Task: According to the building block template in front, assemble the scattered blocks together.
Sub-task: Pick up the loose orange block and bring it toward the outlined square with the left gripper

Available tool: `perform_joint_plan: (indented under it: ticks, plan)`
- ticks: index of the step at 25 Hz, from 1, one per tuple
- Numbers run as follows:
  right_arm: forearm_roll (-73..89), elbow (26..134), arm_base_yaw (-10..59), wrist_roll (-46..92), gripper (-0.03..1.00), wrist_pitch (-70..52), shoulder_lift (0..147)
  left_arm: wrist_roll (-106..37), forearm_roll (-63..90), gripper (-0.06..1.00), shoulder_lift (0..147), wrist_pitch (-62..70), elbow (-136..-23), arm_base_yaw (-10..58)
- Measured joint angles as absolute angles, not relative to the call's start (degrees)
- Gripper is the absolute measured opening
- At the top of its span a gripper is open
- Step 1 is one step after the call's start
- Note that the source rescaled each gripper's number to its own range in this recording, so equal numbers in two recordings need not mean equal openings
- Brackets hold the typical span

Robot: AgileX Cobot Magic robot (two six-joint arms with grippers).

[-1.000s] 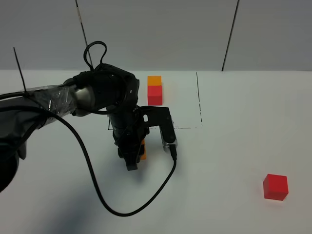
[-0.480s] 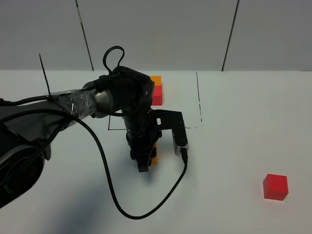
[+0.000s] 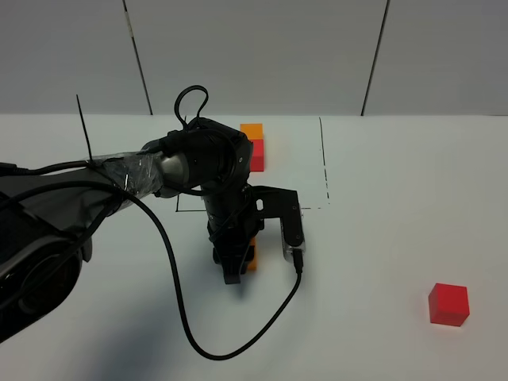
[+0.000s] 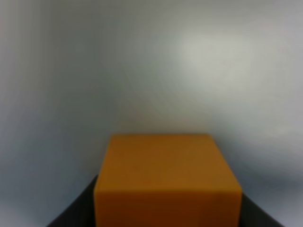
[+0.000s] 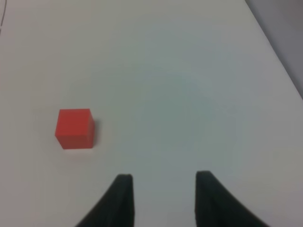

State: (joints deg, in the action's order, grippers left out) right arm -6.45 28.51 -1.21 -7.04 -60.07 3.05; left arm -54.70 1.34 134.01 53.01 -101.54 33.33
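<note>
The building block template (image 3: pixel 254 148), an orange cube joined to a red one, sits at the back inside a thin black drawn rectangle. My left gripper (image 3: pixel 236 268) points down in front of that rectangle, shut on the scattered orange cube (image 3: pixel 251 259). That orange cube (image 4: pixel 166 179) fills the lower left wrist view, with dark fingers on both sides. The scattered red cube (image 3: pixel 448 304) lies alone at the front right. In the right wrist view the red cube (image 5: pixel 74 128) sits well ahead and to one side of my right gripper (image 5: pixel 164 189). Its fingers stand apart with nothing between them.
A black cable (image 3: pixel 238 337) loops from the left arm across the white table (image 3: pixel 381 238) in front of the gripper. A dashed black line (image 3: pixel 325 163) marks the rectangle's right side. Grey wall panels stand behind the table.
The left arm has carried the orange cube a short way to the right. The red cube and the template have not moved.
</note>
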Motion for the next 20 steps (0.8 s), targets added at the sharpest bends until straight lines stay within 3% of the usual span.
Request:
perform_joint_plan:
  ticks: [20]
  plan:
    - [-6.45, 28.51, -1.21, -7.04, 0.00, -60.07, 3.05, -55.01, 1.56, 0.00, 134.01, 51.57, -101.54, 33.33]
